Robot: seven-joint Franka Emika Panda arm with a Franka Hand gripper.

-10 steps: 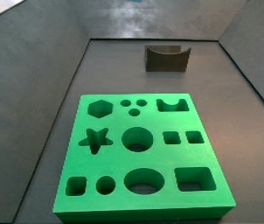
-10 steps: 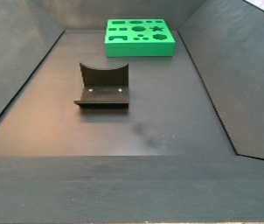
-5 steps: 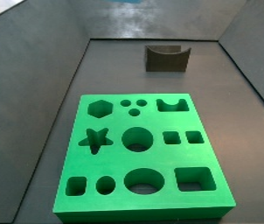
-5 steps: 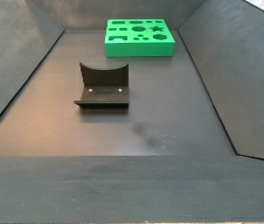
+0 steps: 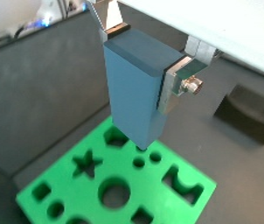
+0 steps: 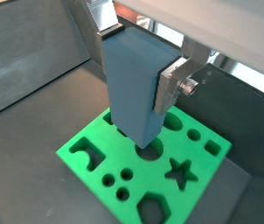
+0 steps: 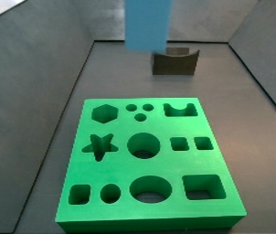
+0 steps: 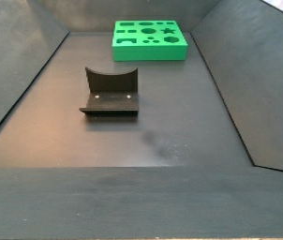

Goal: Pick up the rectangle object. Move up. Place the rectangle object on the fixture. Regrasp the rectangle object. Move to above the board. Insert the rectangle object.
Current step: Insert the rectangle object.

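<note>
My gripper (image 5: 146,59) is shut on the rectangle object (image 5: 132,92), a tall light blue-grey block hanging upright between the silver fingers (image 5: 177,80). Both wrist views show it the same way: gripper (image 6: 138,66), block (image 6: 132,87). It hangs above the green board (image 5: 73,187) (image 6: 144,173), its lower end over the round cutouts. In a side view only the block (image 7: 147,22) shows, at the top edge beyond the board (image 7: 122,169); the gripper is out of frame. The fixture (image 7: 175,60) (image 8: 111,92) (image 5: 249,112) stands apart with nothing on it. In the view with the far board (image 8: 151,52), block and gripper do not show.
Dark sloping walls (image 7: 31,101) (image 8: 231,84) enclose the grey floor (image 8: 144,141) on both sides. The board's cutouts include a star (image 7: 100,145), a hexagon (image 7: 104,112) and a large circle (image 7: 151,189).
The blue block has come down into a side view at its top edge, where only a sliver of it showed before. Board and fixture have not moved.
</note>
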